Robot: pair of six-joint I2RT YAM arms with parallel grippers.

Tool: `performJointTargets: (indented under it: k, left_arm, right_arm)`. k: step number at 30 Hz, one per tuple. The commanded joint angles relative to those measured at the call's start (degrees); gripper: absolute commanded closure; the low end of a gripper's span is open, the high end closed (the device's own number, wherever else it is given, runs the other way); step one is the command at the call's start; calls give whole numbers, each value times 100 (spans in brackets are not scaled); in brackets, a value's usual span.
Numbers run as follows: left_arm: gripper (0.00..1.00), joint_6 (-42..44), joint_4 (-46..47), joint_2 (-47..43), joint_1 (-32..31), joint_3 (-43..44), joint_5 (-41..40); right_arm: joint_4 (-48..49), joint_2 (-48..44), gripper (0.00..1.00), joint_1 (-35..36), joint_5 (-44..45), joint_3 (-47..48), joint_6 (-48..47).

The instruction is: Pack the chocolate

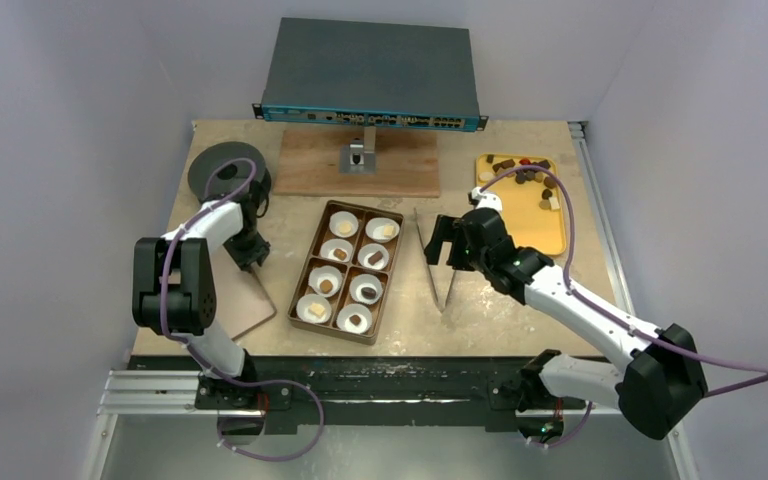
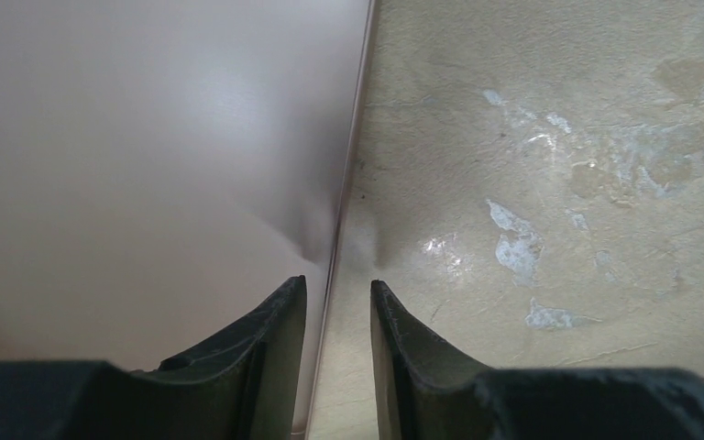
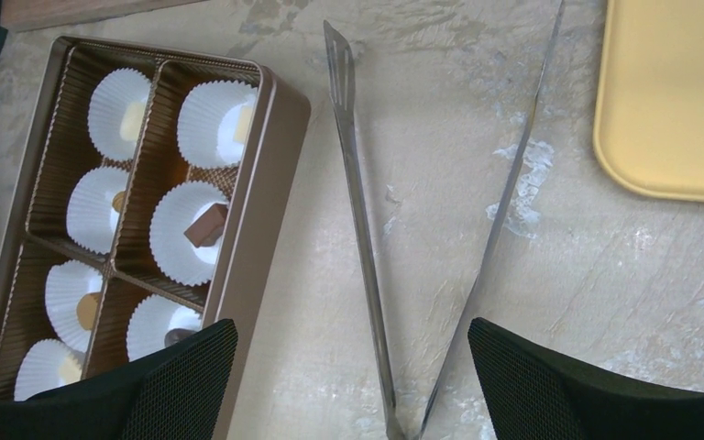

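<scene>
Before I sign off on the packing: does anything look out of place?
Nothing spilled. The box stands lidless, a flat tan panel, perhaps its lid, lying to its left; metal tongs lie splayed open beside it.

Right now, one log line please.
chocolate: in all eight cups | tongs: unheld | right jaws: open above tongs | left jaws: astride lid edge

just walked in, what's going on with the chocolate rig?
Packing looks nearly done. All eight paper cups in the brown box seem to hold a chocolate, and spare pieces sit on the yellow tray. The right gripper hovers open above the metal tongs, which lie on the table beside the box, unheld. The left gripper has its jaws slightly apart astride the edge of a flat tan panel, possibly the lid.
</scene>
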Motion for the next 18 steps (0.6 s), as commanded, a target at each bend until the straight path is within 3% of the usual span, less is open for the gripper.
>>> performJointTargets:
  k: [1, 6, 11, 18]
  left_arm:
    - [68, -462, -126, -130, 38, -60, -61]
    - [67, -736, -128, -265, 38, -250, 172]
    - [76, -987, -138, -372, 38, -491, 404]
    - [79, -1322, -219, -743, 38, -905, 418]
  right_arm:
    - [-48, -220, 1, -22, -122, 170, -83]
    - [-51, -347, 1, -15, -240, 139, -76]
    - [-62, -472, 1, -16, -300, -3, -27]
    - [-172, -751, 1, -17, -246, -142, -20]
